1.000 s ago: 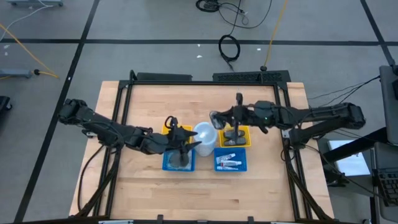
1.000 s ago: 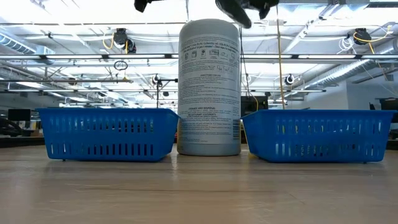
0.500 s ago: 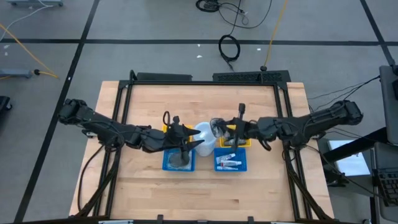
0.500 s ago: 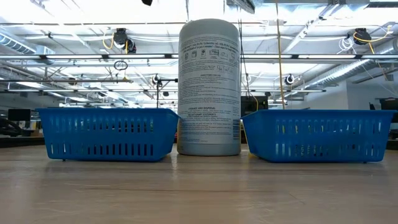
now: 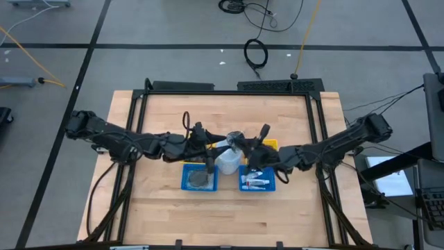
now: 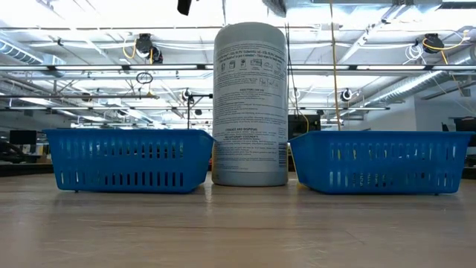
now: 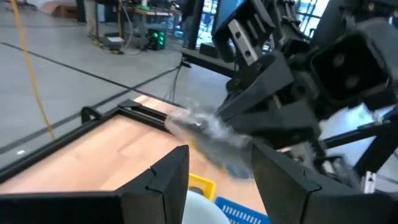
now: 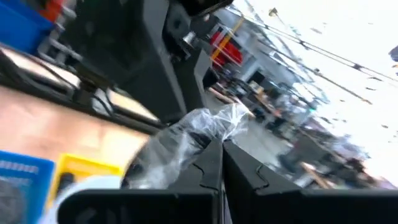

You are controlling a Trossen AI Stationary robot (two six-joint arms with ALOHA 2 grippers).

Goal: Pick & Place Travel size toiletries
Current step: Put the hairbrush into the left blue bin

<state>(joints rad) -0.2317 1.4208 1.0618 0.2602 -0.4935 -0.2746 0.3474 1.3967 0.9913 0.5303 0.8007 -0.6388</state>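
Right claw (image 8: 219, 163) pinched shut on a crinkly clear plastic bag (image 8: 186, 140); left claw (image 7: 219, 177) parted, empty.

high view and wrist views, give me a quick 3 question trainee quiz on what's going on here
1. True or false: the right gripper is shut on a clear bag.
2. Which holds the white tubes? A. the blue basket on the left arm's side. B. the blue basket on the right arm's side. C. the yellow bin.
3. Fill in: the left gripper, up beside the white canister, has its fingers ___.

Key: 1 true; 2 B; 3 open.
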